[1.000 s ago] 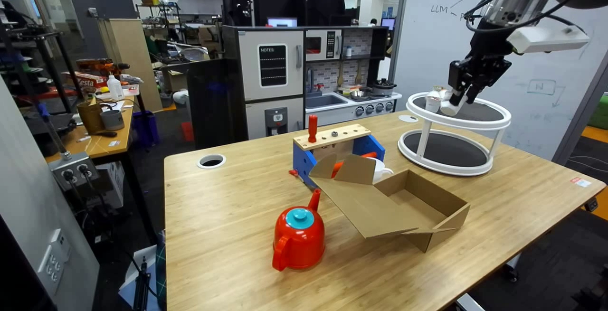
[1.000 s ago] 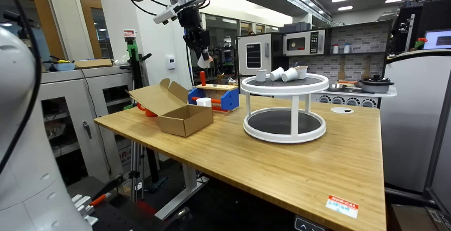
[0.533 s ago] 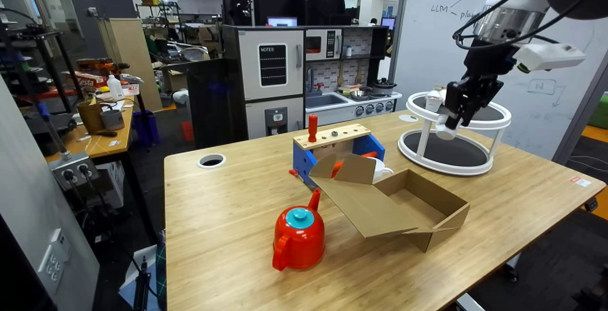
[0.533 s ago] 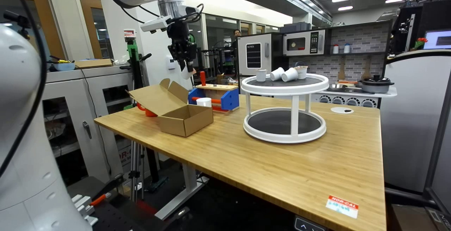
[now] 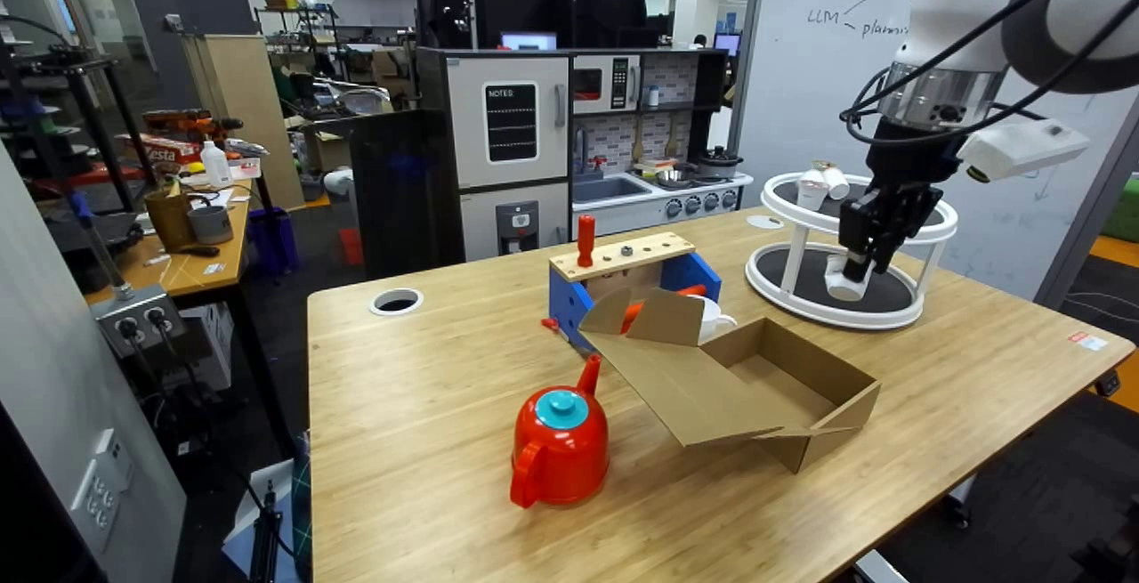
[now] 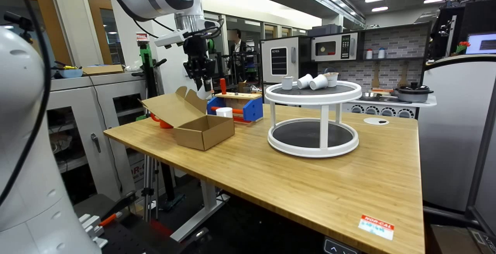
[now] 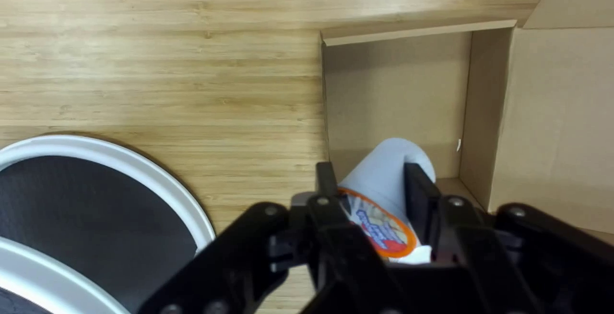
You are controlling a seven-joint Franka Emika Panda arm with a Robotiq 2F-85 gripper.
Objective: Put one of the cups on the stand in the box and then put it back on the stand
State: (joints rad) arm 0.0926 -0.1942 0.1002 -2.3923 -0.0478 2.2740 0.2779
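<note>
My gripper (image 7: 371, 175) is shut on a white cup (image 7: 391, 160) with an orange-rimmed printed lid. The cup is tilted between the fingers, lid toward the wrist. It also shows in both exterior views (image 5: 844, 283) (image 6: 202, 92), in the air above table height. In the wrist view it overlaps the left near part of the cardboard box (image 7: 485, 112). The open box (image 6: 190, 139) sits on the table, its inside partly hidden by cup and gripper. The white two-hoop stand (image 6: 314, 99) is beside the box. Several white cups (image 6: 287, 83) are on its top disc, some lying.
The box's raised lid flap (image 5: 685, 387) spreads away from the stand. A blue and wooden toy bench (image 5: 623, 267) with red pegs and a white mug (image 6: 224, 112) stand close behind the box. A red kettle (image 5: 561, 449) with a blue lid stands past the flap.
My gripper has moved down and toward the box with the cup held. The cups on the stand, the box and the other objects have not moved.
</note>
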